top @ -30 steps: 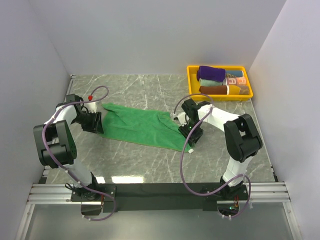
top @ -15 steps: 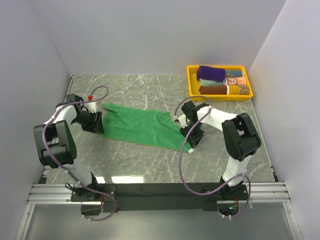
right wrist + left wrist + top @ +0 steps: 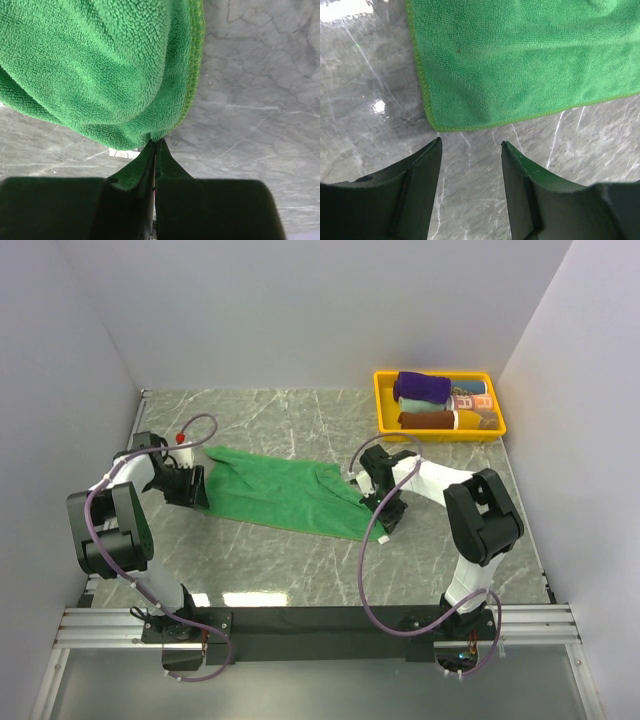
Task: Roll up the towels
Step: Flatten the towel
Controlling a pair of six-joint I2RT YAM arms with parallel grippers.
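The green towel lies unrolled; my right gripper pinches one corner, my left gripper gapes open beside the other end.

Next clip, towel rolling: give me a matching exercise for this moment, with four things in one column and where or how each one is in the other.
Things:
1. green towel
2. left tool
3. right tool
4. yellow tray

Place or state:
A. open, just off a corner of the towel
B. at the far right of the table
C. pinched shut on the towel's edge
D. lying spread out in the middle

Pairs: 1-D, 2-A, 3-C, 4-B
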